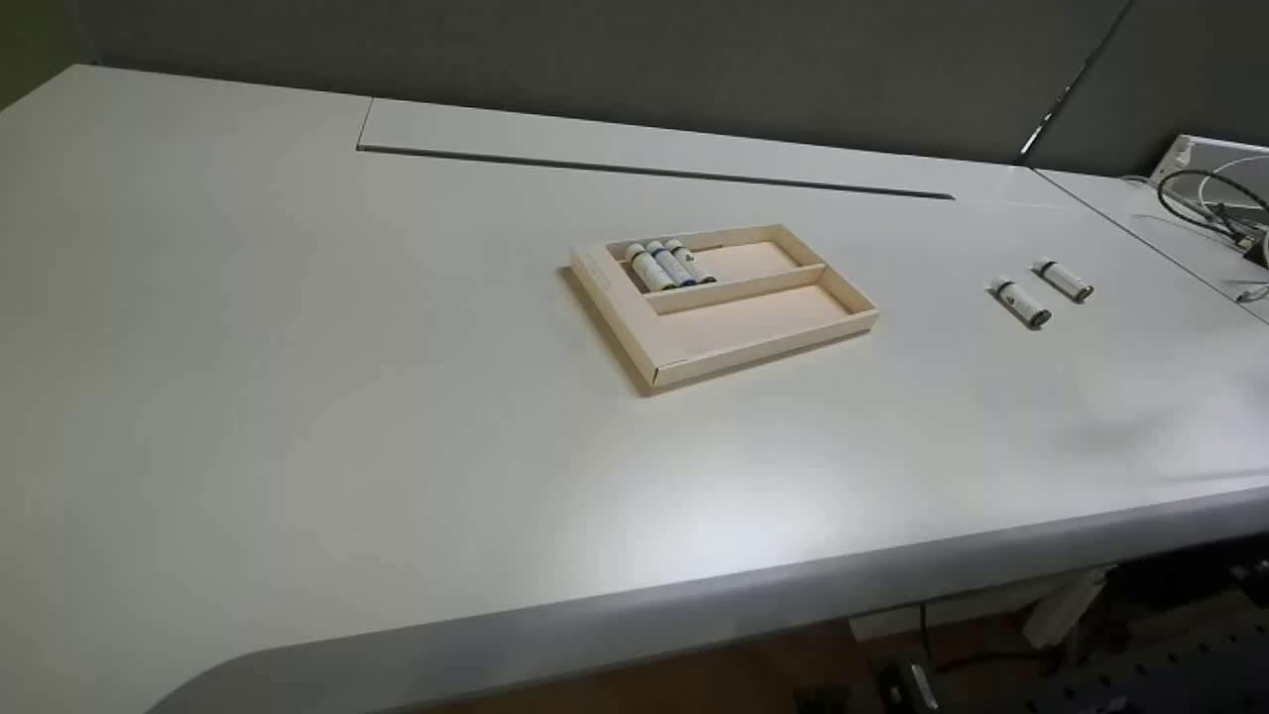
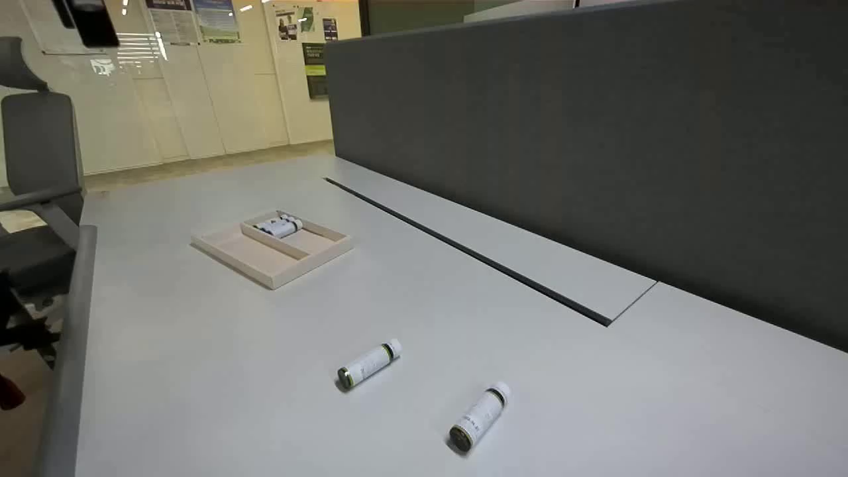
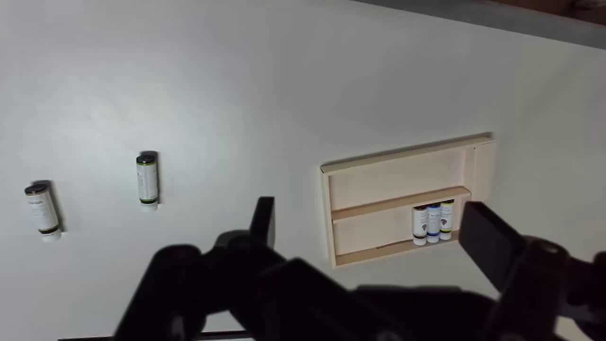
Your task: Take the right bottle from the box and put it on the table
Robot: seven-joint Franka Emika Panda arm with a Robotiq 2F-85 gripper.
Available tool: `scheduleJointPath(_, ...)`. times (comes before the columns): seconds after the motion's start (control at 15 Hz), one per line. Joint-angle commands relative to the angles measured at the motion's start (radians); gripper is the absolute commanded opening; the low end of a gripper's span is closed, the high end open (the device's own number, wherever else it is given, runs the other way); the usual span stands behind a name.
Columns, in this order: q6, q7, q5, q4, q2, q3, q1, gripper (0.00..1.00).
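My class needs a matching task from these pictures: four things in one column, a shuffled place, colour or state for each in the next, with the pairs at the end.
Things
1. gripper
2. wooden box
3. blue-banded bottle
4. office chair

Descriptions
A. lying in the middle of a row of three
B. dark grey, beyond the edge of the table
C. open, with its fingers spread wide
D. light beige, resting on the table

Right pairs
1-C, 2-D, 3-A, 4-B

Black pincer with blocky fingertips
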Motion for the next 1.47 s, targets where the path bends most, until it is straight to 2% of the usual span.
scheduleJointPath(0.0, -0.003, -0.008, 0.010, 0.002, 0.003, 0.019, -0.020, 1.00)
scheduleJointPath(0.53, -0.002, -0.008, 0.010, 0.002, 0.003, 0.019, -0.020, 1.00)
scheduleJointPath(0.73, 0.089, -0.011, 0.042, 0.068, 0.119, 0.045, 0.022, 1.00)
scheduleJointPath(1.0, 0.298, -0.017, 0.131, 0.133, 0.282, 0.109, 0.089, 1.00)
scheduleJointPath(1.4, 0.489, 0.024, 0.156, 0.233, 0.595, 0.273, 0.132, 1.00)
